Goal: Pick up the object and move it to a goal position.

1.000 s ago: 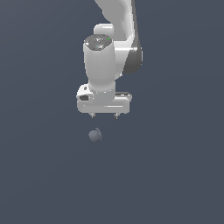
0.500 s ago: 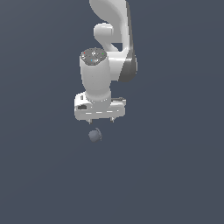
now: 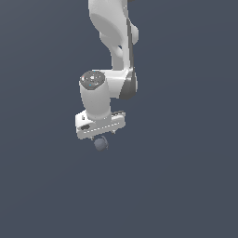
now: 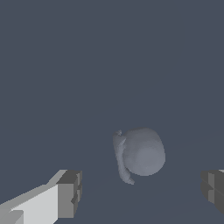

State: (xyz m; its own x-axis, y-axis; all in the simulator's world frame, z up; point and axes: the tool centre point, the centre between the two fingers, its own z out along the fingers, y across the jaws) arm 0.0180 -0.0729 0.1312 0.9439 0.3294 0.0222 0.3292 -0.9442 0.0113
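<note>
Ball [image 3: 101,143] now sits just under the end effector [image 3: 100,137], which has dropped much closer to it over the last second, so the grasp looks about to begin. From the wrist, the fingers [image 4: 69,194] stand wide apart with the ball between them, apparently untouched. It is small, dull grey-blue, darker on one side.
</note>
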